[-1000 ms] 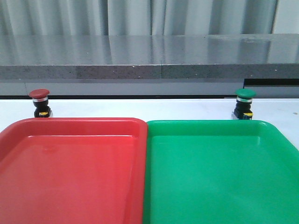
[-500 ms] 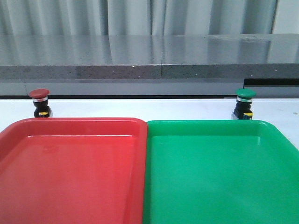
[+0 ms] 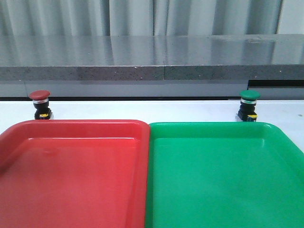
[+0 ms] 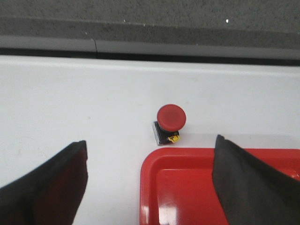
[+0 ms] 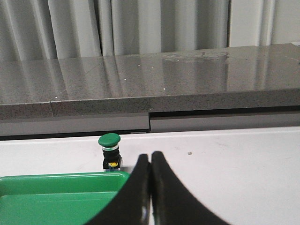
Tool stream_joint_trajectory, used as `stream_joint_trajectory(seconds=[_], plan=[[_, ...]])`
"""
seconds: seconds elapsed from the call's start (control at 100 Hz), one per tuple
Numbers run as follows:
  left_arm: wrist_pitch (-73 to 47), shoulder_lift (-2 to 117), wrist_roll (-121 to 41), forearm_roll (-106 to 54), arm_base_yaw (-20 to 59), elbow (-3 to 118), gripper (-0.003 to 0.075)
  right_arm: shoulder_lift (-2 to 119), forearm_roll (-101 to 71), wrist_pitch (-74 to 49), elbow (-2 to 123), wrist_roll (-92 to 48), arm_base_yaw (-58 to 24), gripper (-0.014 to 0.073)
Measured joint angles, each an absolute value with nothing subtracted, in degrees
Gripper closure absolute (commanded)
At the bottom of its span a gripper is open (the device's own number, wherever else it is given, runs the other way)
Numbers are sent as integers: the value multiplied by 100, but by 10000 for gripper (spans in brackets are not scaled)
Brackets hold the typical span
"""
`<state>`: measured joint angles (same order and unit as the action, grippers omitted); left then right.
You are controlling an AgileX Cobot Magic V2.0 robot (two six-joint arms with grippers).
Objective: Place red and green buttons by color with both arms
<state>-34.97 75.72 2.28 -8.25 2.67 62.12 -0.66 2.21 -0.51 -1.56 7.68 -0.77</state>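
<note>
The red button (image 3: 40, 103) stands upright on the white table just behind the red tray's far left corner, and the green button (image 3: 249, 105) stands behind the green tray's far right side. Neither arm shows in the front view. In the left wrist view my left gripper (image 4: 150, 176) is open, above the red tray's corner, with the red button (image 4: 170, 123) ahead of it and nothing between its fingers (image 4: 51, 187). In the right wrist view my right gripper (image 5: 150, 161) is shut and empty, beside the green tray's corner, short of the green button (image 5: 110, 151).
A red tray (image 3: 71, 175) and a green tray (image 3: 223, 175) lie side by side, filling the near table. A grey stone ledge (image 3: 152, 61) runs along the back, close behind both buttons. White table (image 3: 142, 110) shows between the trays and the ledge.
</note>
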Motion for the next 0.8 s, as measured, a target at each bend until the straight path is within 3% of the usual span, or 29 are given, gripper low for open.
stream_joint_trajectory(seconds=[0.24, 0.8], plan=[[-4357, 8673, 228, -962, 364, 7256, 213, -66, 221, -51, -156, 768, -77, 657], [-4469, 10389, 228, -1076, 716, 8333, 230, -66, 221, -51, -156, 768, -77, 657]])
